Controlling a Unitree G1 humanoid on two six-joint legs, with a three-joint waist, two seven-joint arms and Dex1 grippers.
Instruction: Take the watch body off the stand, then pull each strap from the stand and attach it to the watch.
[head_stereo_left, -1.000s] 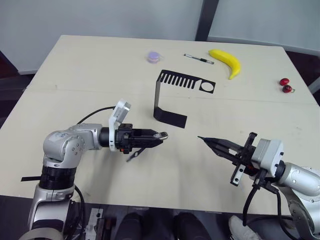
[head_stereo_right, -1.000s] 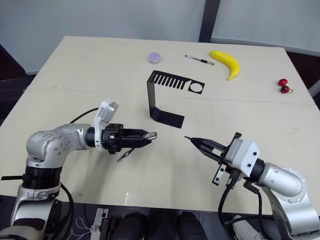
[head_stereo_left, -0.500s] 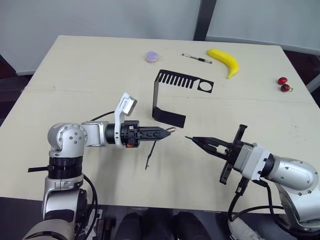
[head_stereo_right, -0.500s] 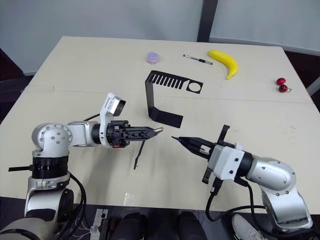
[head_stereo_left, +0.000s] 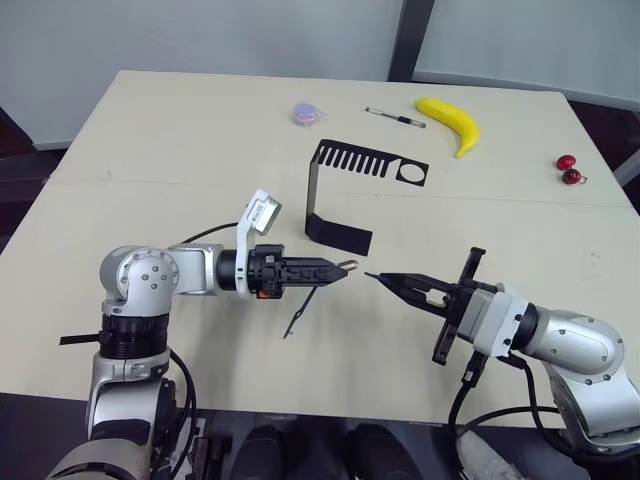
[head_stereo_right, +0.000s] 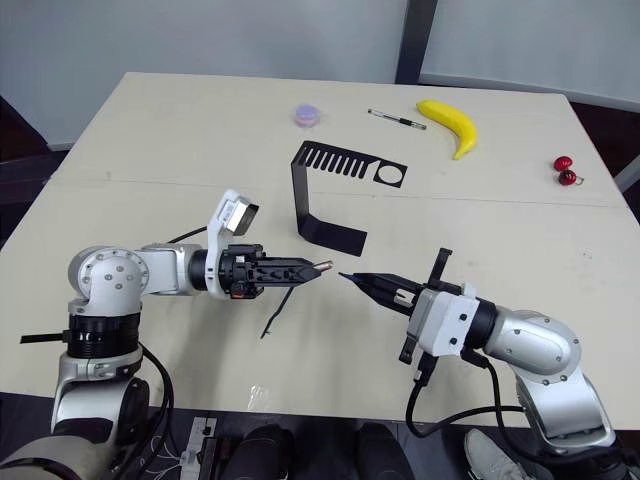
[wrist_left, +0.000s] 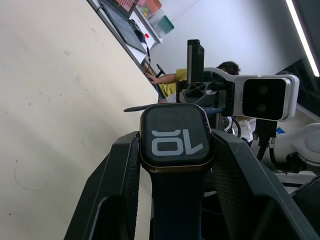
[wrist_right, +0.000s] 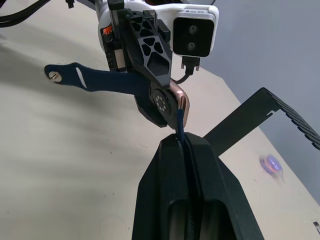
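My left gripper (head_stereo_left: 343, 268) is shut on the watch body (wrist_left: 176, 135), a square case with a dark screen and a coppery rim (wrist_right: 181, 106). One dark blue strap (head_stereo_left: 298, 312) is attached to it and hangs down toward the table; its pinned end (wrist_right: 60, 75) points away from the case. My right gripper (head_stereo_left: 378, 279) is shut on the other strap (wrist_right: 179, 126), held edge-on between the fingers. This strap's tip sits just short of the watch body's free side. The black stand (head_stereo_left: 340, 200) stands behind both grippers with nothing on it.
At the table's far side lie a banana (head_stereo_left: 450, 122), a thin pen (head_stereo_left: 395, 117) and a small purple object (head_stereo_left: 307, 113). Two cherries (head_stereo_left: 570, 170) rest at the far right. A person (wrist_left: 172, 77) sits in the background of the left wrist view.
Both grippers have moved toward each other, closing the gap between the held strap and the watch body. The attached strap now hangs straighter below the left gripper.
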